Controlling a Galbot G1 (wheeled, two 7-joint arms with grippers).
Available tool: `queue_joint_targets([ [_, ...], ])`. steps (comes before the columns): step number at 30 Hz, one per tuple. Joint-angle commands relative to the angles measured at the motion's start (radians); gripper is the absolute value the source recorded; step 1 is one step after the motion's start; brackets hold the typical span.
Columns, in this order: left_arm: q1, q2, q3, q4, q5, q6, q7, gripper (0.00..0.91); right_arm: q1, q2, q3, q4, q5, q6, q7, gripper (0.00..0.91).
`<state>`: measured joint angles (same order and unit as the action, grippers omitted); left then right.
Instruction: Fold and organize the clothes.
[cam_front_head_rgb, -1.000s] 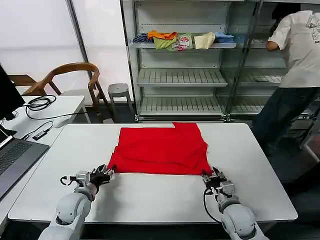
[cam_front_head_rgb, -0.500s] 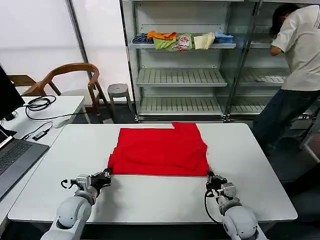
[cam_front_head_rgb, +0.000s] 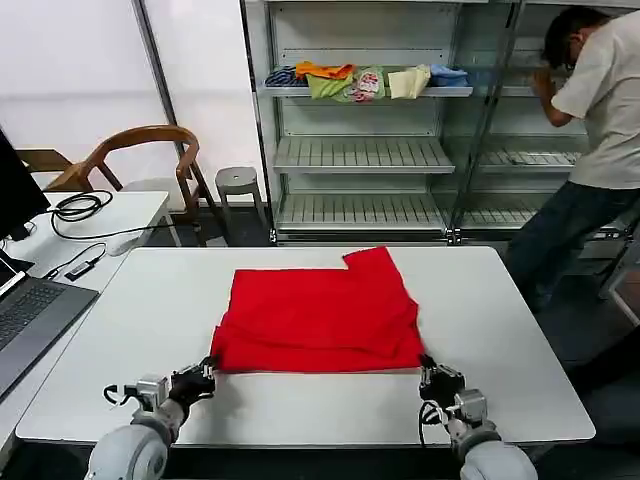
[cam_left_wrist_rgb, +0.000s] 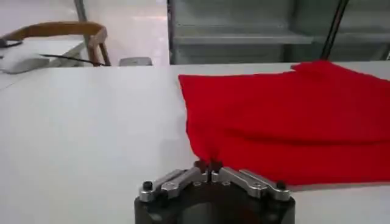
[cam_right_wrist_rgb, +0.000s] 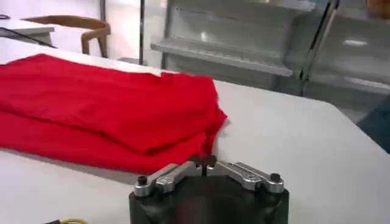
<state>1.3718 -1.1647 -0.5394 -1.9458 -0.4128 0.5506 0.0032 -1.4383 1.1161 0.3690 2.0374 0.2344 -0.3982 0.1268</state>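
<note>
Head view, garment: red T-shirt (cam_front_head_rgb: 318, 322), partly folded, lies flat on the white surface (cam_front_head_rgb: 520, 330); one part juts out at the far edge, right of centre.
Head view, change: over the last second the near hem has slid toward the robot, and the whole shirt sits closer to the near edge than before.
Head view, left claw: left claw (cam_front_head_rgb: 207, 372) at the shirt's near left corner, pinched shut on the cloth; it has drawn back toward the robot's body.
Head view, right claw: right claw (cam_front_head_rgb: 428, 365) at the near right corner, likewise clamped on the hem and likewise pulled back.
Head view, surroundings: shelf unit (cam_front_head_rgb: 360, 155) behind the surface with small folded garments (cam_front_head_rgb: 365, 80) on its top shelf; a person stands at the far right, touching nothing of the task.
Left wrist view, claw: tips of the left claw (cam_left_wrist_rgb: 208, 165) meet on the red corner; the T-shirt (cam_left_wrist_rgb: 286, 122) stretches away from them in layered folds.
Left wrist view, background: wooden chair (cam_left_wrist_rgb: 58, 30) beyond the surface.
Right wrist view, claw: right claw (cam_right_wrist_rgb: 205, 161) closed on the edge of the T-shirt (cam_right_wrist_rgb: 97, 112), where the stacked layers end.
Meaning for task: judged a dragging step, both corners pulled together to smooth the cloth and bring it within reach.
Progress: roughly midway; a fold is in, further folds and placing remain.
</note>
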Motion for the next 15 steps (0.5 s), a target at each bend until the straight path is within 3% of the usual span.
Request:
queue_joint_targets([
  [1, 0.199, -0.002, -0.061, -0.145, 0.000, -0.010, 0.009, 0.020, -0.180, -0.023, 0.015, 0.120, -0.037, 0.033, 0.003, 0.000],
  [15, 0.223, 0.007, -0.064, -0.162, 0.018, -0.010, 0.048, 0.020, -0.261, -0.028, 0.022, 0.159, -0.078, 0.064, 0.026, 0.000],
])
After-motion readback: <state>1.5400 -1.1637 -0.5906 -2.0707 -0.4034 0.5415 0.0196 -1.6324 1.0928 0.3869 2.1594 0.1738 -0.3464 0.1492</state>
